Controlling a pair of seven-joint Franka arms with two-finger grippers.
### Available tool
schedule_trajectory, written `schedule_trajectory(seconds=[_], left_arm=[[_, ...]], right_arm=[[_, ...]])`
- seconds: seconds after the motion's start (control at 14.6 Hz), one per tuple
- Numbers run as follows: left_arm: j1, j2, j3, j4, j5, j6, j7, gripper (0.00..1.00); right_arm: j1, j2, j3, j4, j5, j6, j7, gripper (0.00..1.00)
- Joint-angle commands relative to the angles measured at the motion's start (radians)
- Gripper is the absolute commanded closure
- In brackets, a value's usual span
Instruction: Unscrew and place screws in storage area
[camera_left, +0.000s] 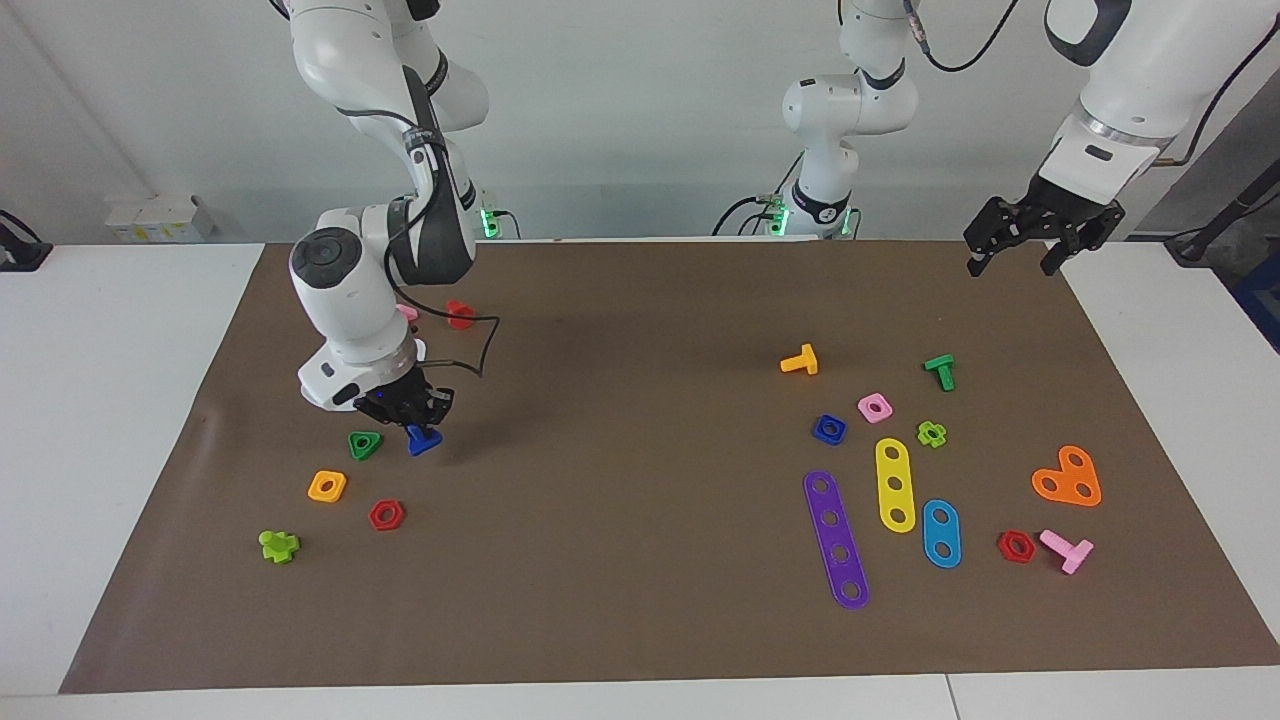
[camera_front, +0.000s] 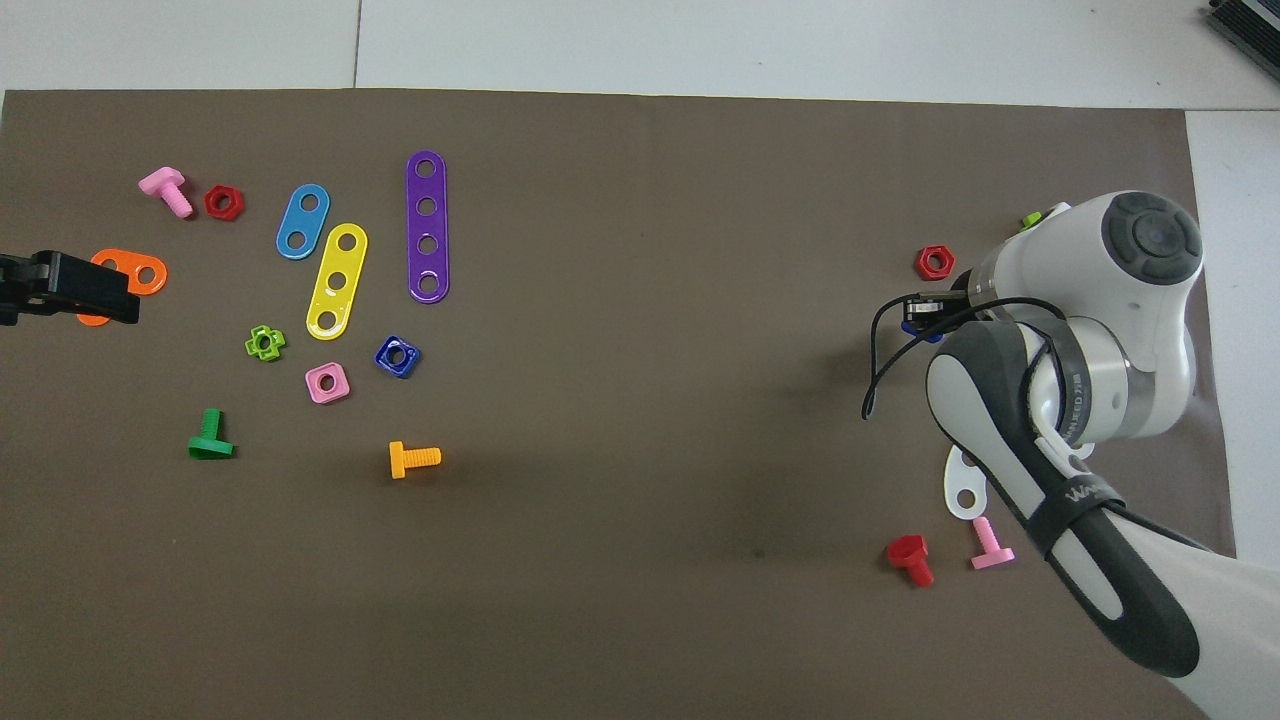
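Observation:
My right gripper (camera_left: 412, 420) is low over the mat at the right arm's end, shut on the shank of the dark-blue triangular-headed bolt (camera_left: 424, 441), whose head points down at the mat. In the overhead view the right gripper (camera_front: 925, 312) mostly hides the bolt (camera_front: 932, 336). The dark-blue squarish nut (camera_left: 828, 429) lies by itself on the mat toward the left arm's end, beside a pink square nut (camera_left: 874, 407); it also shows in the overhead view (camera_front: 397, 356). My left gripper (camera_left: 1010, 255) is open and empty, raised over the mat's edge at the left arm's end.
Beside the bolt lie a green triangular nut (camera_left: 365, 444), an orange square nut (camera_left: 327, 486), a red hex nut (camera_left: 386, 514) and a lime bolt (camera_left: 279, 545). Purple (camera_left: 836, 540), yellow (camera_left: 894, 484) and light-blue (camera_left: 941, 533) strips and other pieces lie around the dark-blue nut.

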Motion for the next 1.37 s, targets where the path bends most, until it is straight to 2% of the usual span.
schedule_trajectory(seconds=[0.0, 0.14, 0.21, 0.27, 0.48, 0.75, 1.09, 1.23, 1.3], left_arm=[[-0.001, -0.044, 0.020, -0.079, 0.011, 0.067, 0.002, 0.00], [-0.001, -0.045, 0.018, -0.081, 0.011, 0.067, 0.000, 0.00], [-0.001, -0.045, 0.018, -0.081, 0.011, 0.067, 0.000, 0.00], [-0.001, -0.045, 0.018, -0.081, 0.011, 0.067, 0.000, 0.00], [-0.001, -0.045, 0.018, -0.081, 0.011, 0.067, 0.000, 0.00], [-0.001, -0.045, 0.018, -0.081, 0.011, 0.067, 0.000, 0.00], [-0.001, -0.045, 0.018, -0.081, 0.011, 0.067, 0.000, 0.00], [-0.001, -0.045, 0.018, -0.081, 0.011, 0.067, 0.000, 0.00], [-0.001, -0.045, 0.018, -0.081, 0.011, 0.067, 0.000, 0.00]], right_arm=[[-0.039, -0.032, 0.017, -0.130, 0.005, 0.132, -0.039, 1.00], [-0.043, -0.027, 0.019, -0.136, 0.005, 0.140, -0.036, 1.00], [-0.043, -0.023, 0.019, -0.136, 0.005, 0.141, -0.030, 0.58], [-0.043, -0.020, 0.019, -0.131, 0.005, 0.144, -0.027, 0.01], [-0.034, -0.035, 0.016, -0.055, 0.005, 0.106, -0.018, 0.00], [-0.043, -0.096, 0.010, 0.134, -0.013, -0.146, 0.025, 0.00], [-0.107, -0.282, 0.002, 0.189, -0.010, -0.407, 0.048, 0.00], [-0.129, -0.306, 0.002, 0.249, -0.007, -0.564, 0.045, 0.00], [-0.138, -0.331, 0.000, 0.255, -0.009, -0.605, 0.036, 0.00]])
